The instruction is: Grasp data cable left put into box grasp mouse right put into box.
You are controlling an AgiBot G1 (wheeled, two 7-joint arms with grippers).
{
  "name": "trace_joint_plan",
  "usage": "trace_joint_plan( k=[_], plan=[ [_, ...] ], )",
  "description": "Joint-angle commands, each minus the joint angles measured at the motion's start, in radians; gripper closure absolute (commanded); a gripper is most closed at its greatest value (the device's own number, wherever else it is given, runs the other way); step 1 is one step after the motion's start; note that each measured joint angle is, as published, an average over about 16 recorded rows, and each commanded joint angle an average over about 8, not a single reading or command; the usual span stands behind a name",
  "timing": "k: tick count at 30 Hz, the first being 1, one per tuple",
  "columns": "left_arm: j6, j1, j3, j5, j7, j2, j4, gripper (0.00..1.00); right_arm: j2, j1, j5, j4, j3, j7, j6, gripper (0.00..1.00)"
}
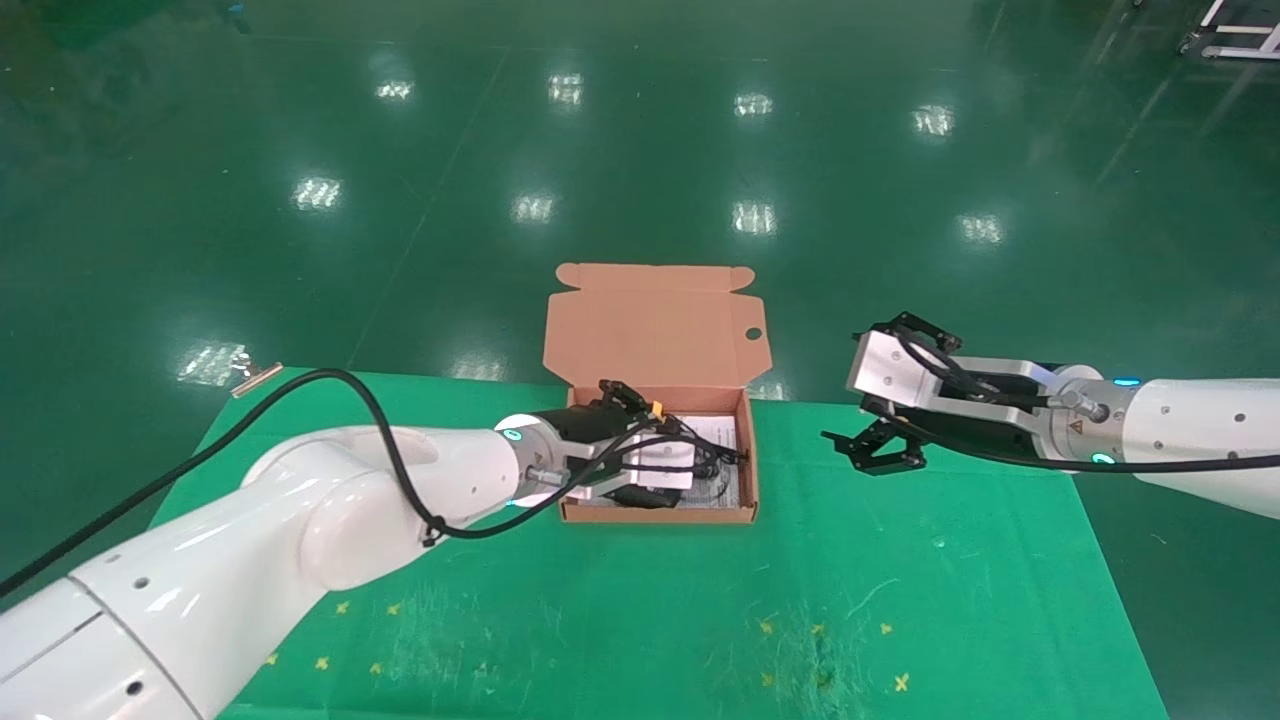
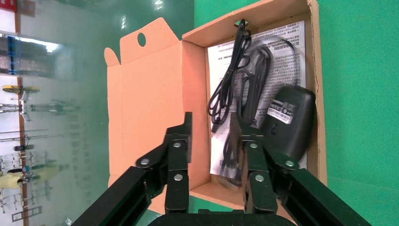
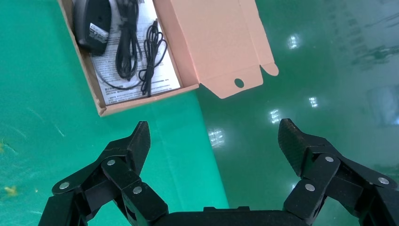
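Note:
The box [image 1: 650, 320] stands open at the table's far middle, its lid [image 2: 146, 94] upright. Inside, on the white sheet [image 1: 720, 430], the mouse [image 2: 289, 122] lies belly up with its label showing. The looped data cable [image 2: 254, 89] lies beside it, smeared by motion. The thin plugged mouse cord [image 2: 228, 75] lies next to that. My left gripper [image 2: 216, 129] hangs open just over the box's left end, the cable bundle's end close to one finger. In the right wrist view the mouse [image 3: 89, 21] and data cable [image 3: 124, 42] show inside the box [image 3: 207, 37]. My right gripper [image 1: 880, 455] hovers open and empty to the box's right [image 3: 214, 129].
The green mat [image 1: 700, 600] ends just behind the box and under my right gripper, with glossy green floor [image 1: 640, 150] beyond. Small yellow marks [image 1: 900, 682] dot the mat's near part. A black hose [image 1: 300, 385] arcs over my left arm.

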Motion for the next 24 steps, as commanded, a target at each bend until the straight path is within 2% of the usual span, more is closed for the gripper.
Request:
trace_joint_plan(
  k=[1,7,14,19,24],
  plan=[
    [0.003,0.003,0.000,-0.002,0.001,-0.008,-0.011,0.00,0.000,-0.003,0.002,-0.001,-0.001,0.000,0.000,0.00],
    [-0.075,-0.096,-0.029,0.007,-0.025,-0.010,-0.006,0.00,-0.022,0.089,-0.023,-0.011,0.027,-0.032,0.023,0.00],
    [-0.127,-0.180,-0.042,0.014,-0.052,-0.004,0.036,0.00,-0.041,0.190,-0.069,-0.021,0.029,-0.075,-0.005,0.00],
    [-0.098,-0.176,-0.071,-0.036,-0.053,-0.026,0.030,0.00,-0.038,0.193,-0.060,-0.015,0.047,-0.077,-0.041,0.00],
    [-0.010,-0.130,-0.131,-0.146,-0.044,-0.084,-0.008,0.00,-0.020,0.138,0.006,0.005,0.103,-0.067,-0.102,0.00]
  ],
)
